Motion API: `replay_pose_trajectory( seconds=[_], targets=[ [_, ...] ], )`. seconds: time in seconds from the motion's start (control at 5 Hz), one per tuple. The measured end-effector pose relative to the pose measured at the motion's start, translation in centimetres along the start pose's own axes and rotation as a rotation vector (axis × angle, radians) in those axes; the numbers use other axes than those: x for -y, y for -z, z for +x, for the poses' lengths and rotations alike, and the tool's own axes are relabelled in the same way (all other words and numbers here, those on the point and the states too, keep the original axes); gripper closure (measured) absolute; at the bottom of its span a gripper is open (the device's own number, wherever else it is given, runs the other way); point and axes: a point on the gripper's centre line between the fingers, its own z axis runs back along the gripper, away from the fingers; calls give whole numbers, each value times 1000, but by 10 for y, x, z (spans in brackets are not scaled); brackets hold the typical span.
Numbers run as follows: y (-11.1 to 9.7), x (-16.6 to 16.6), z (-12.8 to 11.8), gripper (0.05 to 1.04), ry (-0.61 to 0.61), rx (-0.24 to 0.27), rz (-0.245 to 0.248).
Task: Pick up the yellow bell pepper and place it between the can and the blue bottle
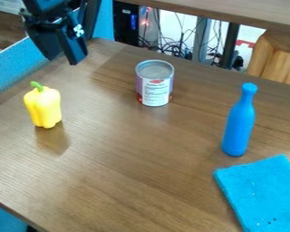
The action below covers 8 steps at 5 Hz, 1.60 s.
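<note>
Hand [62, 60] high over the table [141, 172] by its far left edge, close to the far corner; fingers parted, tips angled down. Nearest to it, nearer the camera: yellow bell pepper [44, 107], upright beside the table's left edge, green stem on top. To the right of both, toward the far edge: metal can [155, 84], upright, silver lid, white and purple label, red at the foot. Farther right, well apart from the can: blue bottle [239, 127], upright, narrow neck, rounded top. Just nearer the camera than the bottle, toward the table's near right side: blue cloth [265, 192], flat, dark specks on it. Beyond the far edge: tangled cables [171, 47], wooden stool [277, 54].
</note>
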Motion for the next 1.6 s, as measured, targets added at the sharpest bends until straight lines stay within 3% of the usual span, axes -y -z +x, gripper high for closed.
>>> replay_pose_trajectory(
  seconds=[0.2, 0.4, 0.6, 1.4, 1.6],
  targets=[
    [-10, -26, -10, 83, -25, 27, 38],
    [-6, -45, -19, 83, -41, 15, 44],
    [3, -56, -27, 83, -25, -5, 95],
    [34, -63, -44, 83, -3, -72, 127],
    [45, -56, -41, 140, 21, -69, 126]
  ],
)
